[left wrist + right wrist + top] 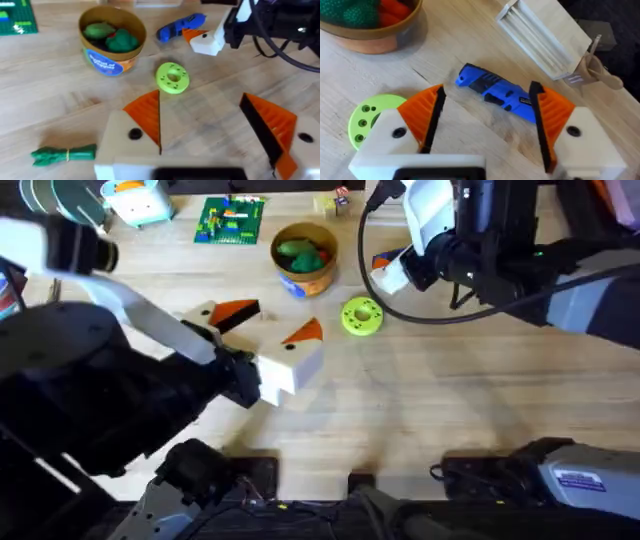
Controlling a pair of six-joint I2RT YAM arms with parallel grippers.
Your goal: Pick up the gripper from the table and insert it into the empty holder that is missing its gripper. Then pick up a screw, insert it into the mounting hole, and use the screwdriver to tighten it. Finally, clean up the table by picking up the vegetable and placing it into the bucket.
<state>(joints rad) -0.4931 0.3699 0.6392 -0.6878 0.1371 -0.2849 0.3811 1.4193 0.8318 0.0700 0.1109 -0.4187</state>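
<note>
Your right gripper hangs with its ribbed orange jaws apart over the glossy blue screwdriver on the pale wooden desk. Your left gripper also has its jaws apart, near the leafy green vegetable lying flat. The round bucket stands beyond, holding knobbly green toys.

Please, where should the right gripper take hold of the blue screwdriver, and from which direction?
Grip the screwdriver across its thick blue middle, coming straight down from above. It lies flat on the table, and the right gripper, open, does not yet straddle it. The body is thickest there, so it probably gives the pads the firmest hold.
</note>
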